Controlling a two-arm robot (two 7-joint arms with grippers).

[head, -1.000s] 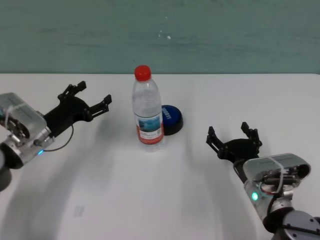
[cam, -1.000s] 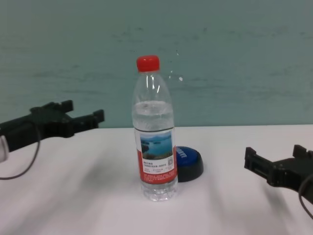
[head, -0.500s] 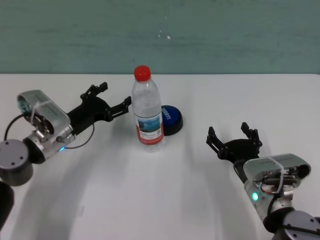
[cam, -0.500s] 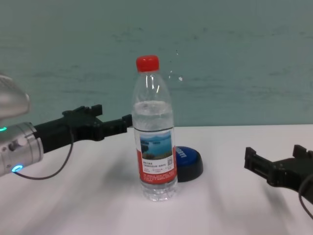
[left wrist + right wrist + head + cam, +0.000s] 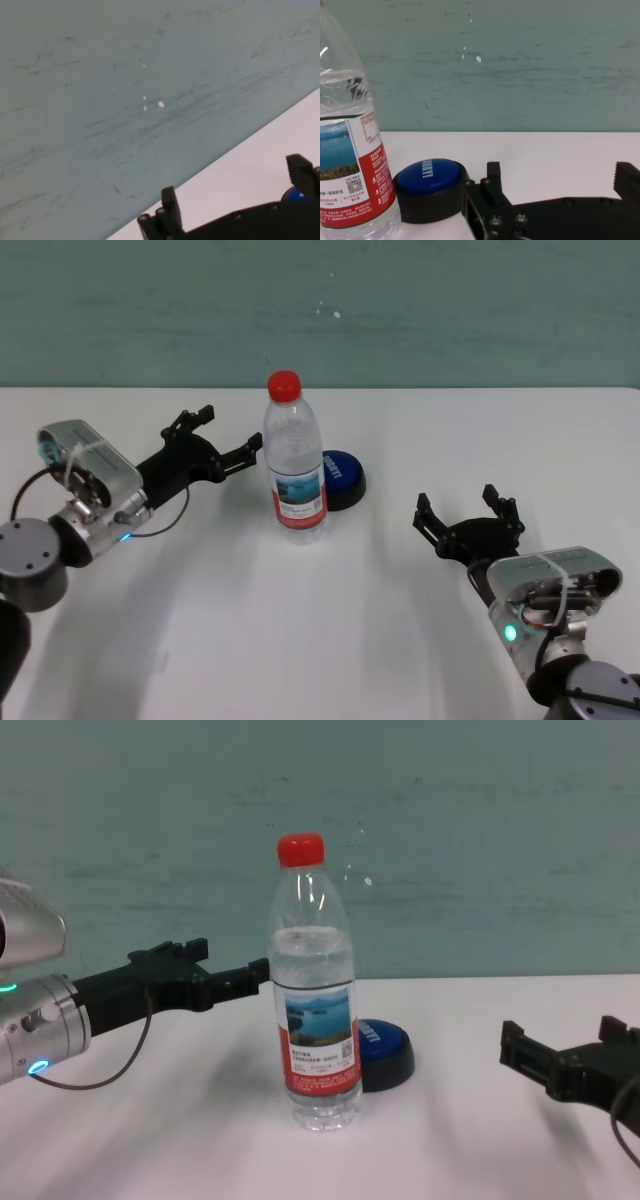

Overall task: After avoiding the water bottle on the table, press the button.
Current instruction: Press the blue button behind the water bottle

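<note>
The water bottle [image 5: 295,468] stands upright on the white table [image 5: 330,640], with its red cap and lake label facing me. The blue dome button [image 5: 343,475] sits just behind and right of it, partly hidden by the bottle in the chest view [image 5: 386,1046]. My left gripper [image 5: 230,430] is open, held above the table just left of the bottle. Its nearer fingertip [image 5: 260,967] is right at the bottle's side [image 5: 315,1010]; I cannot tell whether they touch. My right gripper [image 5: 462,508] is open and empty, right of the button; its wrist view shows the button [image 5: 427,175] and the bottle [image 5: 350,150].
A teal wall [image 5: 400,310] runs along the table's far edge. White tabletop stretches in front of the bottle and between the two arms. A sliver of the button [image 5: 295,194] shows behind the left gripper [image 5: 235,185].
Over the last second my left arm swung right, bringing its open gripper from the table's left part up to the bottle's side. It has held still for the last half second. The right arm has not moved.
</note>
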